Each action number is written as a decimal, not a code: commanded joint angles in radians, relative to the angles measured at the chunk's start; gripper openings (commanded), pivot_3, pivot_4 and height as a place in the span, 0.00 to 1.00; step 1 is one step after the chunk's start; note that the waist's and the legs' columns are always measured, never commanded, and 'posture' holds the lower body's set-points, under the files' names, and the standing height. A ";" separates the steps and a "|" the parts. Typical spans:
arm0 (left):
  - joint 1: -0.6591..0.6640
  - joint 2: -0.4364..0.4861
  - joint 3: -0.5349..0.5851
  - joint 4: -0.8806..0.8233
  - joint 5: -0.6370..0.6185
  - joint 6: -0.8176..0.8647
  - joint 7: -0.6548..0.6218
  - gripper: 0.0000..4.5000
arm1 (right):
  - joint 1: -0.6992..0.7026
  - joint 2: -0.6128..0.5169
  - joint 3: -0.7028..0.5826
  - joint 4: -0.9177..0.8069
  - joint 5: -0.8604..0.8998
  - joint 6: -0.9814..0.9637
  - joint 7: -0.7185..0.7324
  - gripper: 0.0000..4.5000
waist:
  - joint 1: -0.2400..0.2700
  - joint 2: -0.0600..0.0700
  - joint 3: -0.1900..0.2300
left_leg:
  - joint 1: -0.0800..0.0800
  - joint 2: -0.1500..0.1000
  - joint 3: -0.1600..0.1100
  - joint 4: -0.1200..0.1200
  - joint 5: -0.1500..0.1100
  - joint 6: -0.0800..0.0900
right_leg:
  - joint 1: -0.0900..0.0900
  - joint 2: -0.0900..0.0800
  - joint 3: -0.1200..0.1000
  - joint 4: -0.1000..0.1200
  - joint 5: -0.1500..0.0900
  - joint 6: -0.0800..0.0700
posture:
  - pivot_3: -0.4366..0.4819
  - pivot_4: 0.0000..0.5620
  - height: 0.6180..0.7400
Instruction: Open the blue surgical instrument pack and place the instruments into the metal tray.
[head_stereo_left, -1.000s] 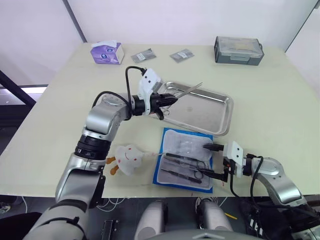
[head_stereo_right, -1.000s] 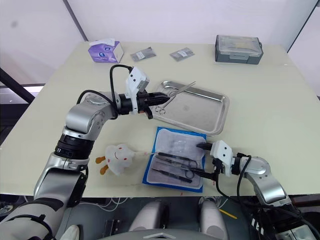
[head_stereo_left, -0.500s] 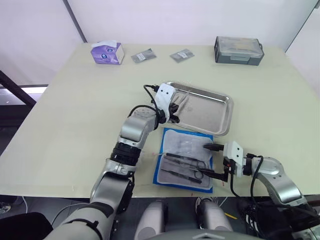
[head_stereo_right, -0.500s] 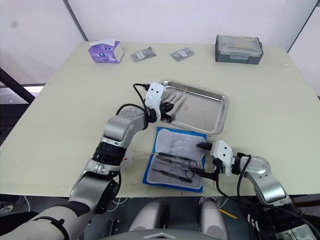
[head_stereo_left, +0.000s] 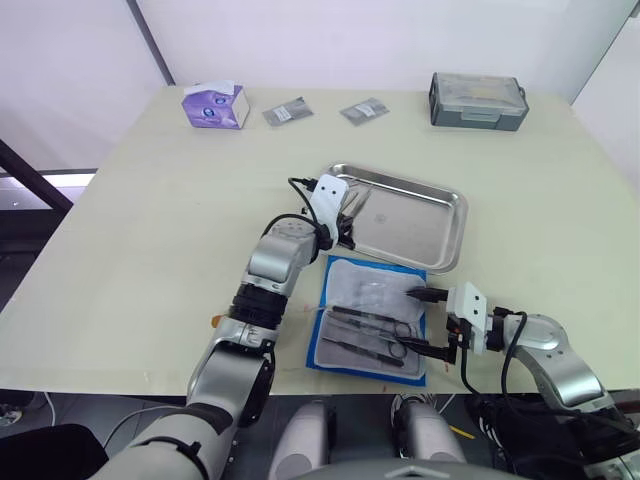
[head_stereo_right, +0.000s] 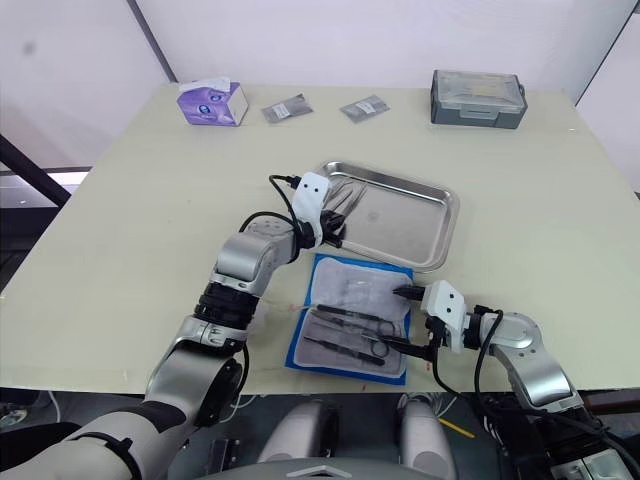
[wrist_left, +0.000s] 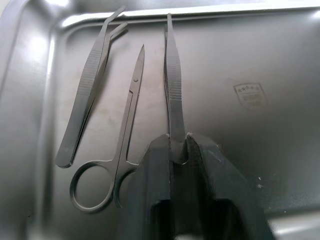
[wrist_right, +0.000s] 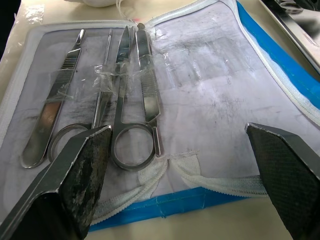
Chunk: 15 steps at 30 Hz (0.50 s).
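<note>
The metal tray (head_stereo_left: 430, 225) lies at mid-table. My left gripper (head_stereo_left: 345, 225) is low over its left end, shut on the end of straight tweezers (wrist_left: 173, 80) that rest on the tray floor. Scissors (wrist_left: 127, 125) and bent tweezers (wrist_left: 90, 95) lie beside them in the tray. The blue surgical instrument pack (head_stereo_left: 370, 285) lies spread open in front of the tray, pale lining up. Several instruments (head_stereo_left: 365, 335) sit in its near half under clear straps, among them ring-handled scissors (wrist_right: 131, 100). My right gripper (head_stereo_left: 422, 322) stands open at the pack's right edge, holding nothing.
At the back of the table stand a purple tissue box (head_stereo_left: 213, 105) on the left and a grey lidded box (head_stereo_left: 478, 100) on the right. Two small grey packets (head_stereo_left: 287, 112) (head_stereo_left: 363, 110) lie between them. The table's front edge runs just below the pack.
My left arm has swung in and lowered the tweezers from above the tray's left rim down onto the tray floor. The right gripper has stayed where it was.
</note>
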 joint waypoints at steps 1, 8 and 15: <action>-0.036 -0.003 0.013 -0.024 0.006 -0.003 -0.005 0.39 | 0.033 -0.009 0.024 0.061 -0.031 0.046 -0.002 1.00 | 0.000 0.000 0.000 | 0.000 0.000 0.000 0.000 0.000 0.000 | 0.000 0.000 0.000 0.000 0.000 0.000 | 0.48 0.27 0.95; -0.048 0.002 0.026 -0.103 -0.011 0.024 -0.014 0.39 | 0.026 -0.003 0.027 0.065 -0.033 0.045 -0.006 1.00 | 0.000 0.000 0.000 | 0.000 0.000 0.000 0.000 0.000 0.000 | 0.000 0.000 0.000 0.000 0.000 0.000 | 0.48 0.27 0.95; -0.010 0.083 0.024 -0.240 -0.091 -0.126 -0.243 0.39 | 0.029 -0.003 0.025 0.064 -0.032 0.042 -0.007 1.00 | -0.001 0.000 0.000 | 0.000 0.000 0.000 0.000 0.000 -0.001 | 0.000 0.000 0.000 0.000 0.000 0.000 | 0.48 0.27 0.95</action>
